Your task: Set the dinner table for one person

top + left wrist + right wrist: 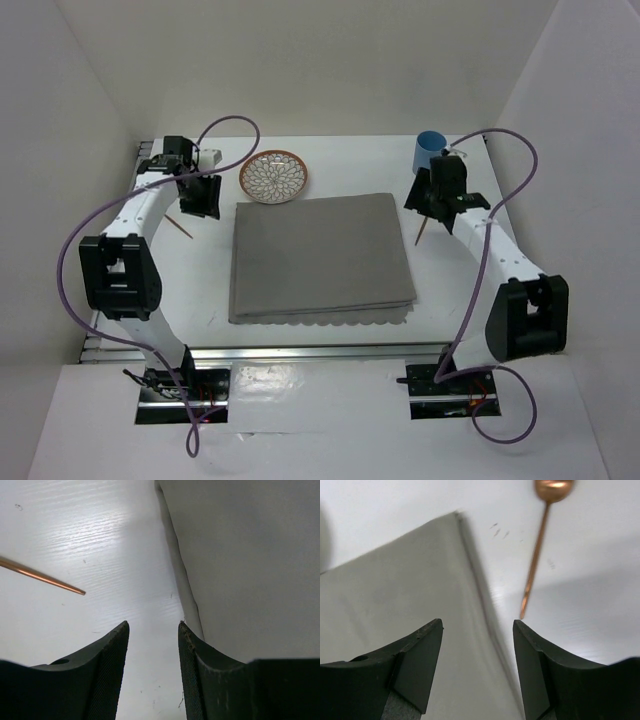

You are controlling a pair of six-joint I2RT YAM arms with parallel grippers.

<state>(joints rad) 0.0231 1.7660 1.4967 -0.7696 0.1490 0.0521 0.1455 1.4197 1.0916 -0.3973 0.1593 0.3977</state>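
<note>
The white dinner table (200,280) carries a grey scallop-edged placemat (320,255) at its middle. My left gripper (200,200) hovers open and empty at the mat's far left corner; in the left wrist view it (153,625) sits over the table beside the mat's edge (250,565). A thin copper utensil handle (42,577) lies to its left, seen from above too (181,226). My right gripper (428,200) is open and empty over the mat's far right corner (395,595); in the right wrist view it (477,622) is just short of a copper spoon (537,555), also seen from above (421,235).
A round plate with an orange rim and white lattice pattern (273,176) lies behind the mat's far left corner. A blue cup (431,150) stands at the back right behind my right gripper. White walls enclose the table on three sides.
</note>
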